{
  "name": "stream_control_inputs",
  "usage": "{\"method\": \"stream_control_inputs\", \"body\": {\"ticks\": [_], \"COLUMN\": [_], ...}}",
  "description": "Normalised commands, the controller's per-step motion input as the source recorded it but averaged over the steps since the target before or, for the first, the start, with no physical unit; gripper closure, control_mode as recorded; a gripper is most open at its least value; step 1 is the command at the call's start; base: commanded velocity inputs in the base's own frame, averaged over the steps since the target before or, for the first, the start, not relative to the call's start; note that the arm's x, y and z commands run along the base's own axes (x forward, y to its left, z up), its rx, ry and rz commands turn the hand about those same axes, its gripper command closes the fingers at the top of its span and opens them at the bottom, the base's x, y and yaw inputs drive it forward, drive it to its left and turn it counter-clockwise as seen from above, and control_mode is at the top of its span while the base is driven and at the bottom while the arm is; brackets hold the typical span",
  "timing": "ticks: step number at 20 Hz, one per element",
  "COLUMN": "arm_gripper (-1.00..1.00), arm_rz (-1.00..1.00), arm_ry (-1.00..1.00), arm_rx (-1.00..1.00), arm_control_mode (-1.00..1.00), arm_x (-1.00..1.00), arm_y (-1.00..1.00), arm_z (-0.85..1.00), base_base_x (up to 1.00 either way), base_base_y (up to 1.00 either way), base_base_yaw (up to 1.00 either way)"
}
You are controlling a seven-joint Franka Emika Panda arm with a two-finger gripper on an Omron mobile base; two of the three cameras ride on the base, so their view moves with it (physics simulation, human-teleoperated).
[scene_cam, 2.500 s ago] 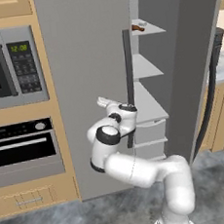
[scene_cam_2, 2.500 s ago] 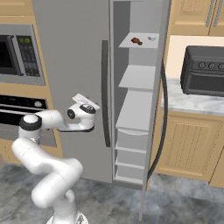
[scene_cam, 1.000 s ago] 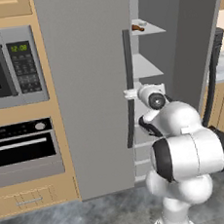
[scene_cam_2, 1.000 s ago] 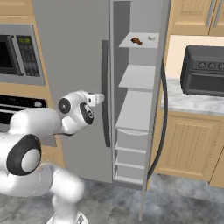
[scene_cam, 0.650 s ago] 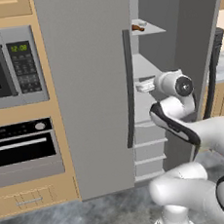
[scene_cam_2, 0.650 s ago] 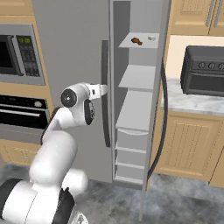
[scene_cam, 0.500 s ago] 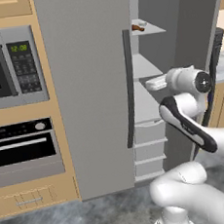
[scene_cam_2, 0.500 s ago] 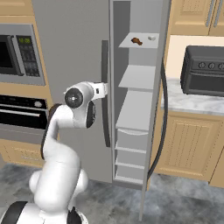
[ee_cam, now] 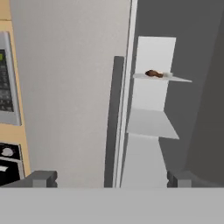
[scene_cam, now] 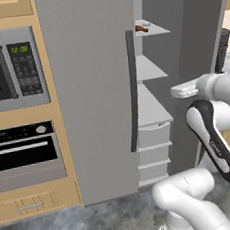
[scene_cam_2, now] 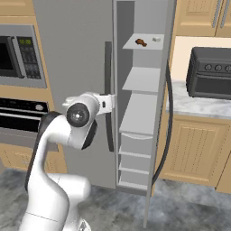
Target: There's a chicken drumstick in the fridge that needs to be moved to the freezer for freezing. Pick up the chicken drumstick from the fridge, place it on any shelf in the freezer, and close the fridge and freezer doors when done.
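The chicken drumstick [scene_cam: 141, 28] [scene_cam_2: 141, 43] is a small brown piece lying on the top shelf of the open fridge compartment [scene_cam_2: 143, 81]. In the hand view the chicken drumstick [ee_cam: 153, 73] sits up and to the right, well beyond the fingertips. My gripper [scene_cam: 175, 91] [scene_cam_2: 113, 102] [ee_cam: 111, 179] is open and holds nothing. It hangs at mid height in front of the compartment, pointing toward the shelves and well below the drumstick's shelf. The tall grey door to the left, with a dark vertical handle [scene_cam: 132, 90], is shut.
The fridge's grey door [scene_cam: 206, 52] stands swung open on the right. Drawers [scene_cam: 153, 153] fill the compartment's lower part. A small white item [scene_cam_2: 156, 39] lies beside the drumstick. Microwave [scene_cam: 11, 67] and oven [scene_cam: 20, 152] stand left; a black toaster oven [scene_cam_2: 210, 72] sits on the counter [scene_cam_2: 194, 106].
The arm has swung from in front of the shut left door over to the open compartment, and the hand has risen. The drumstick and both doors have not moved.
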Motion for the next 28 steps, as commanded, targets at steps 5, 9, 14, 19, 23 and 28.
{"method": "stream_control_inputs", "body": {"ticks": [5, 9, 14, 19, 23, 28], "arm_gripper": [-1.0, -1.0, -1.0, -1.0, -1.0, -1.0], "arm_rz": [0.06, 0.05, 0.03, 0.02, 0.09, 0.25], "arm_ry": [-0.05, -0.12, -0.08, -0.03, -0.03, -0.08], "arm_rx": [0.02, 0.01, 0.03, 0.04, 0.06, 0.07], "arm_control_mode": [-1.0, -1.0, -1.0, -1.0, -1.0, -1.0], "arm_x": [-0.31, -0.64, -0.35, 0.0, 0.0, -0.02], "arm_y": [-0.7, -0.82, -0.87, -0.93, -0.89, -0.76], "arm_z": [-0.05, 0.0, 0.0, -0.02, -0.01, -0.05], "base_base_x": [0.0, 0.0, 0.0, 0.0, 0.0, 0.0], "base_base_y": [0.0, 0.0, 0.0, 0.0, 0.0, 0.0], "base_base_yaw": [0.0, 0.0, 0.0, 0.0, 0.0, 0.0]}}
